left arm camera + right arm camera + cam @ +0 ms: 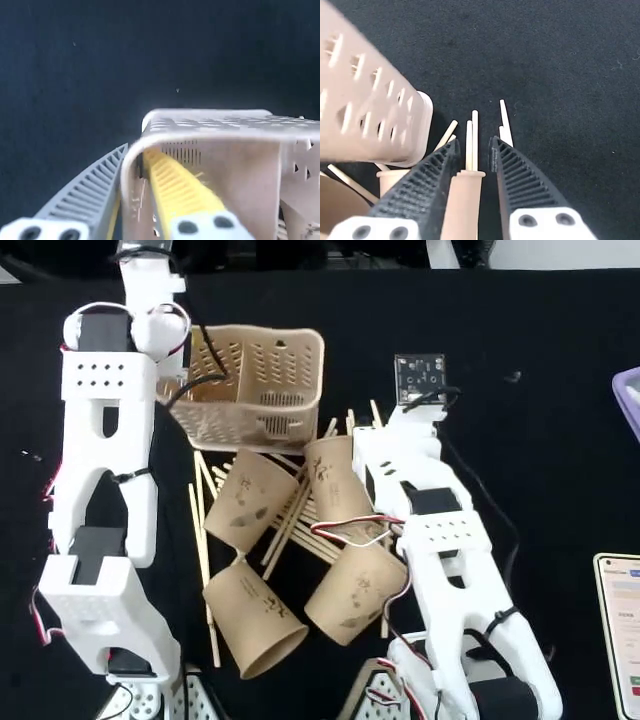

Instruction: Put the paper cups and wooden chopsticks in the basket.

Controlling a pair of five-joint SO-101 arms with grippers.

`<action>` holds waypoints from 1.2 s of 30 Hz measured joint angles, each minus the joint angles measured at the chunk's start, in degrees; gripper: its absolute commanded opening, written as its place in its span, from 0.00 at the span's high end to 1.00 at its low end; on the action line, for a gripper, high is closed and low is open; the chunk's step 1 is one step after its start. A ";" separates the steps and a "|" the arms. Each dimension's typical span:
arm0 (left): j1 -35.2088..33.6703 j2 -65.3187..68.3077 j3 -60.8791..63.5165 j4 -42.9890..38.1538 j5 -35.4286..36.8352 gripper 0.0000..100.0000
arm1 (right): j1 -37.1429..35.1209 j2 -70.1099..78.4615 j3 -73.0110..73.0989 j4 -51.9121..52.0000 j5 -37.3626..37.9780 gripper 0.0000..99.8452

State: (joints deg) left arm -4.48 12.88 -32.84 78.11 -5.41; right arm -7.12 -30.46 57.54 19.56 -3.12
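On my left, the left gripper (134, 150) is clamped on the wall of the basket (300, 370): grey finger outside, yellow finger inside. The basket sits tilted, upper centre-left of the high view. Below it, wooden chopsticks (205, 540) lie scattered on the black table (540, 360) among four paper cups on their sides. Further right, the right gripper (474, 145) has its jaws parted above one paper cup (465, 200).

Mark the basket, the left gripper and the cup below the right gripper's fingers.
basket (240, 425), high view, perforated side wall.
left gripper (136, 150), left wrist view, midway between fingertips.
cup (462, 205), right wrist view, side wall.
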 measured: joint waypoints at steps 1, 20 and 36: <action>0.00 0.00 0.00 -0.88 0.00 0.82 | 0.00 0.00 0.00 0.00 0.00 0.89; 0.97 9.32 -0.53 -12.22 -0.26 0.97 | 0.00 0.00 0.00 0.00 0.00 0.89; 4.13 10.55 -0.53 -19.43 -4.40 0.97 | 0.00 0.00 0.00 0.00 0.00 0.89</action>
State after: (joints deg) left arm -0.35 23.43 -33.36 58.68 -9.80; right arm -7.12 -30.46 57.54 19.56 -3.12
